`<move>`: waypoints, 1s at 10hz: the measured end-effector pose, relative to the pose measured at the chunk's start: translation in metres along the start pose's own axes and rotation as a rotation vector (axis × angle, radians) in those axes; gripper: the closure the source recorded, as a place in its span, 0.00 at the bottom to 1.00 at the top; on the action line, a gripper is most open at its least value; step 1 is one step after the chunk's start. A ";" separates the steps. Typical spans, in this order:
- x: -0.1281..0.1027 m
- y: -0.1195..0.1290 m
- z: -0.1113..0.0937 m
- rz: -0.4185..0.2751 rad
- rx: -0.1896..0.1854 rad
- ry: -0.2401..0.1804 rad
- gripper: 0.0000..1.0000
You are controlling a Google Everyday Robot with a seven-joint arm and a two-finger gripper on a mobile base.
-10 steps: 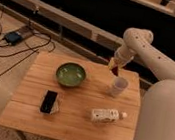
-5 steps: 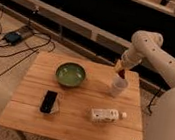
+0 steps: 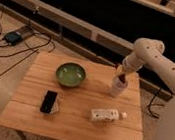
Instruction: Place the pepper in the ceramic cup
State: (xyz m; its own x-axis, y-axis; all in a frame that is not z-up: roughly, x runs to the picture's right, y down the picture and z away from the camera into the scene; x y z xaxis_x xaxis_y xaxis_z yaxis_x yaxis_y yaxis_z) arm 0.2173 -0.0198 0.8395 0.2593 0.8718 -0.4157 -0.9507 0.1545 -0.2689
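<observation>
The white ceramic cup [image 3: 116,88] stands on the right part of the wooden table [image 3: 76,123]. My gripper [image 3: 121,73] is directly above the cup's mouth, pointing down. It is starting to open around the small dark red pepper [image 3: 122,80], whose lower end hangs at the cup's rim, partly inside the opening. The white arm reaches in from the right.
A green bowl [image 3: 71,74] sits left of the cup. A black phone [image 3: 49,102] lies at the front left. A white plastic bottle [image 3: 106,115] lies on its side in front of the cup. Cables [image 3: 15,36] run over the floor at left.
My gripper has moved right and down with the pepper, from left of and above the cup to right over its mouth. The pepper now reaches the rim.
</observation>
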 end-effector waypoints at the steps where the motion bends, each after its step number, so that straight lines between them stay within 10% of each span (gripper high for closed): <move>1: 0.002 0.000 0.001 0.003 -0.004 -0.005 0.69; 5: 0.009 -0.001 0.003 0.006 0.000 -0.013 0.28; 10: 0.010 -0.002 0.007 0.002 0.002 -0.017 0.23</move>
State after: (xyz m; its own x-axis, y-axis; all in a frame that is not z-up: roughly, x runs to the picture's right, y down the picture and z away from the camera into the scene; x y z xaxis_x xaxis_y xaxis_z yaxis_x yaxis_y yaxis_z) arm 0.2204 -0.0084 0.8421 0.2541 0.8800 -0.4012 -0.9516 0.1533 -0.2664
